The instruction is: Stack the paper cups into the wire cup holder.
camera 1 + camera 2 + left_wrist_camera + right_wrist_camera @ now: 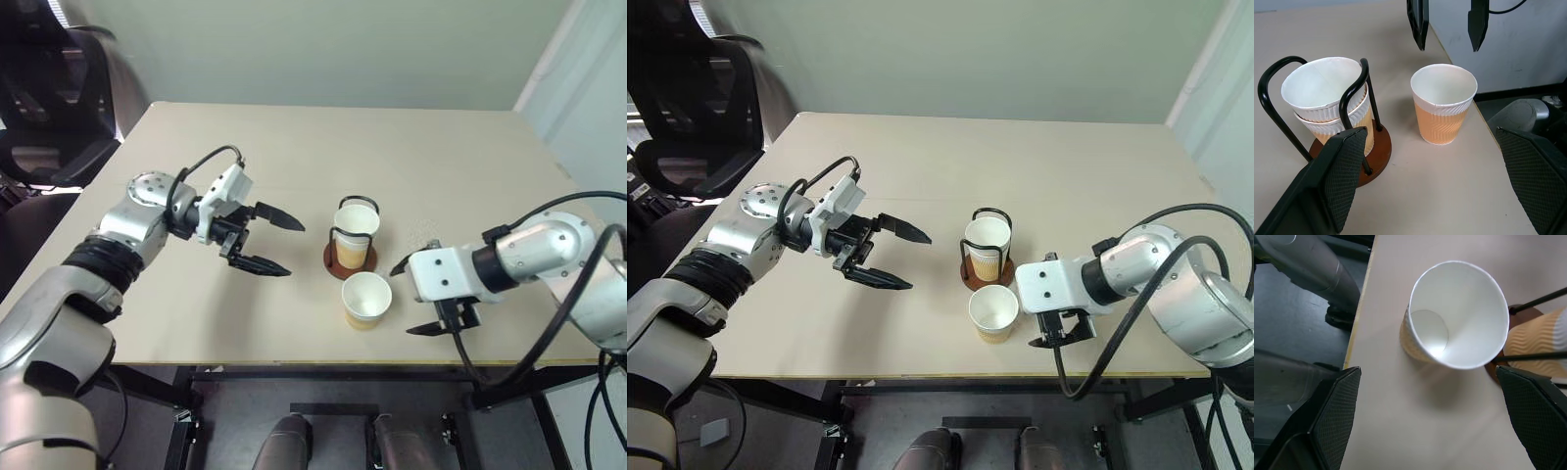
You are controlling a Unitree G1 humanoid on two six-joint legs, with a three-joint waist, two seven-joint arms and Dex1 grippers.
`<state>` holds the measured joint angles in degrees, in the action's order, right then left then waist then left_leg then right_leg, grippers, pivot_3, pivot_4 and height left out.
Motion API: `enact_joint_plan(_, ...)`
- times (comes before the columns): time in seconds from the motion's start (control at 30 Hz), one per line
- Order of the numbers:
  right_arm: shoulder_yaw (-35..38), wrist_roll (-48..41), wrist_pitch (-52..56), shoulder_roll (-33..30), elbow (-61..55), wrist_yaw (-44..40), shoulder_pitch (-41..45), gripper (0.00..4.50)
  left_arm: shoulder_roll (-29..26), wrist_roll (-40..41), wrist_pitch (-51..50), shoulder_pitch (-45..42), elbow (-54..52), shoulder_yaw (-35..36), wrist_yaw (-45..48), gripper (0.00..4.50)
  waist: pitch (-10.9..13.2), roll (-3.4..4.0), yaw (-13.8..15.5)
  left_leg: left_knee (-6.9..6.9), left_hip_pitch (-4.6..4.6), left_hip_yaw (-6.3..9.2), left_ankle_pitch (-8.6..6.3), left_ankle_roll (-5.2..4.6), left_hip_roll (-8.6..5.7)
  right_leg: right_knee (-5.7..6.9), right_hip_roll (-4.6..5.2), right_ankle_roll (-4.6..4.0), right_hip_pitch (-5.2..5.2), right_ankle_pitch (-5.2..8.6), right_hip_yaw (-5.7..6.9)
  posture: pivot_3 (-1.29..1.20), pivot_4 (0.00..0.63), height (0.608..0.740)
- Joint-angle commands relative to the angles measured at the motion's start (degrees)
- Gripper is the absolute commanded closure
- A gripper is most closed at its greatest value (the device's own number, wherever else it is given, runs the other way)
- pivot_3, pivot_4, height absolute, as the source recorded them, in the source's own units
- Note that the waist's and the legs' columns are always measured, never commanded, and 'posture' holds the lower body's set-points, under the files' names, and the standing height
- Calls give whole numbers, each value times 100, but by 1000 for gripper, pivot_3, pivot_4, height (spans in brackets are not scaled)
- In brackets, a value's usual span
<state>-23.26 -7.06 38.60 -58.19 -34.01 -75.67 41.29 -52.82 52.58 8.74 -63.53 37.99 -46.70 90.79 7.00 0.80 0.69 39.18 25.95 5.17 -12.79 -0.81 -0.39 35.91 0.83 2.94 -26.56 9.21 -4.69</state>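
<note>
Two of the tan, white-rimmed tapered paper cups (1327, 105) already sat nested one inside the other in the thin black wire cup holder (1354, 93) on its round reddish-brown base, near the front of the pale beige counter (294, 147). The third tan paper cup (365, 299) stood upright on the counter just in front of the holder, close to the counter's front edge, touched by neither hand.

The step in hand appeared to be the pick-up of this last cup. The right gripper (423, 299) hovered just beside it on the robot's right, black fingers spread and empty. The left gripper (263, 240) hung well apart to the left of the holder, fingers likewise released and holding nothing.

The next move likely called for the right fingers to straddle the loose cup's wall, close gently so the paper would not crush, lift it clear of the wire loops, then lower it into the nested pair.

The lower nested cup was largely hidden by the upper one, and the loose cup did not touch the holder's base.
</note>
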Motion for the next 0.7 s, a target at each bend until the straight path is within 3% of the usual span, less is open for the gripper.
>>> enact_joint_plan(0.03, -120, 181, -111, 137, -12, 49, 179, 26, -42, 97, 23, -101, -95, 260, 171, 0, 0, 0, 0, 0, 0, 1, 0, 0, 1, 0, 0, 0, 0, 0, 0, 0, 150, 740)
enact_joint_plan(0.7, -419, 697, -602, 223, 146, -76, 13, 26, -63, 29, 7, -4, -117, 419, 171, 0, 0, 0, 4, -2, 2, 3, 0, 0, 0, -2, 1, -1, 0, 0, 1, 0, 150, 740)
